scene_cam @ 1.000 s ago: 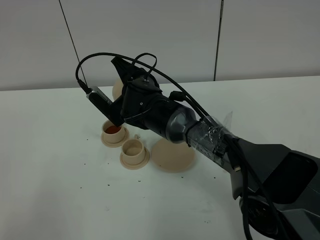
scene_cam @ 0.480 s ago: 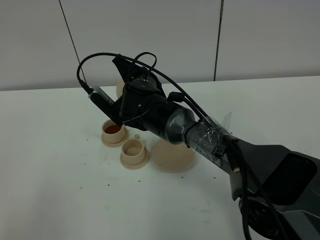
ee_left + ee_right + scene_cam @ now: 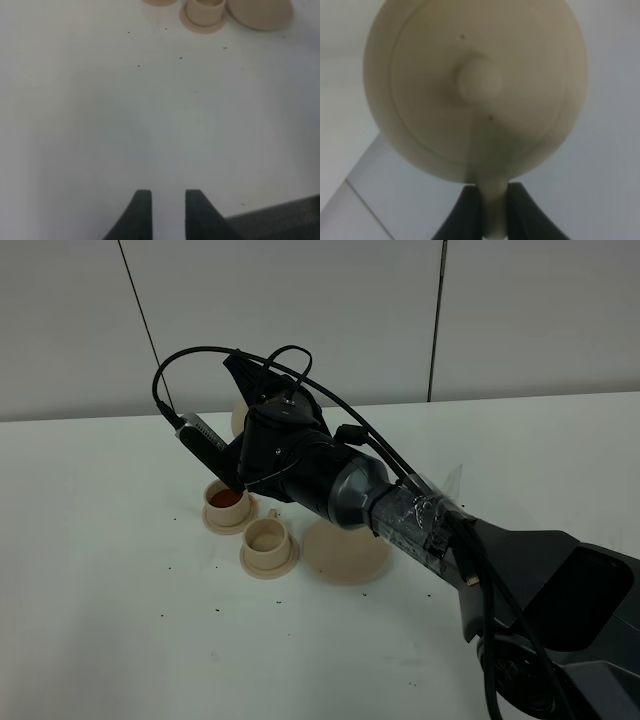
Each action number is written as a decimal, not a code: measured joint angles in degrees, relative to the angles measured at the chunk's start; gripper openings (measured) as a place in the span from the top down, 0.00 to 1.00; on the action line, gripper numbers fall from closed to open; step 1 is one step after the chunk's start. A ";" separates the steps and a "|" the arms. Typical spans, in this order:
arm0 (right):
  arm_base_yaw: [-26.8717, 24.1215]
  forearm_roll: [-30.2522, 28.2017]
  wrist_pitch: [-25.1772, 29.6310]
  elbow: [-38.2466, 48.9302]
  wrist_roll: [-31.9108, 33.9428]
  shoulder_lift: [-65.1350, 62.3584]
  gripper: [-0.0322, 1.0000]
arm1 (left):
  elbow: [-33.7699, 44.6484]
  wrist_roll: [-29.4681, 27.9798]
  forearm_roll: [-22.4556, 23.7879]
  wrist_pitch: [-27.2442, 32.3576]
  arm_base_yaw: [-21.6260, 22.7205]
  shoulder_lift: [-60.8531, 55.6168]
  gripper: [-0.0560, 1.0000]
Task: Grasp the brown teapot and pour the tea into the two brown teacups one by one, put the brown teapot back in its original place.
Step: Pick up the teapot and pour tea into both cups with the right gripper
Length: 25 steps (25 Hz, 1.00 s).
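**A:** How far along is the pouring?

**B:** About halfway, I judge. The far teacup (image 3: 227, 500) holds reddish tea and the near teacup (image 3: 266, 536) looks empty, so 1 of 2 is served. The large saucer (image 3: 345, 552) on the counter (image 3: 120, 580) lies bare, awaiting the pot.

**A:** Where is the pot?

**B:** The brown teapot (image 3: 477, 85) hangs tilted in the air, seemingly above the far teacup, mostly hidden behind the arm. The right pincer (image 3: 494, 202) clamps its loop handle. It looks matte beige and round, with the knobbed lid seated.

**A:** The other arm?

**B:** The left pincer (image 3: 167, 212) hovers over bare counter, jaws narrowly parted, holding nothing.
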 joint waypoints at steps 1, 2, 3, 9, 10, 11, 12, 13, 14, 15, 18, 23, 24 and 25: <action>0.00 0.00 0.00 0.00 0.00 0.00 0.88 | 0.00 0.00 0.00 0.00 0.00 0.00 0.72; 0.00 0.00 0.00 0.00 0.00 0.00 0.88 | 0.00 0.00 0.00 0.00 0.00 0.00 0.72; 0.00 0.00 0.00 0.00 0.00 0.00 0.88 | 0.00 0.00 0.00 0.00 0.00 0.00 0.72; 0.00 0.00 0.00 0.00 0.00 0.00 0.88 | 0.00 0.00 0.00 0.00 0.00 0.00 0.72; 0.00 0.00 0.00 0.00 0.00 0.00 0.88 | 0.00 0.00 0.00 0.00 0.00 0.00 0.72; 0.00 0.00 0.00 0.00 0.00 0.00 0.88 | 0.00 0.00 0.00 0.00 0.00 0.00 0.72; 0.05 0.00 0.00 0.00 0.00 0.00 0.88 | 0.00 0.00 0.00 0.00 0.00 0.00 0.72; 0.07 0.00 0.00 0.00 0.00 0.00 0.88 | 0.00 0.00 0.00 0.00 0.00 0.00 0.72; 0.06 0.00 0.00 0.00 0.00 0.00 0.88 | 0.00 0.00 0.00 0.00 0.00 0.00 0.72; 0.06 0.00 0.00 0.00 0.00 0.00 0.88 | 0.00 0.00 0.00 0.00 0.00 0.00 0.72; 0.06 0.00 0.05 0.00 0.00 0.00 0.88 | 0.00 0.00 0.00 0.00 0.00 0.00 0.72; 0.06 0.00 0.05 0.00 0.00 0.00 0.88 | 0.00 0.00 0.00 0.00 0.00 0.00 0.72; 0.06 0.00 0.05 0.00 0.00 0.00 0.88 | 0.00 0.00 0.00 0.00 0.00 0.00 0.72; 0.06 0.05 0.05 0.00 0.00 0.00 0.88 | 0.00 0.00 0.00 0.00 0.00 0.00 0.72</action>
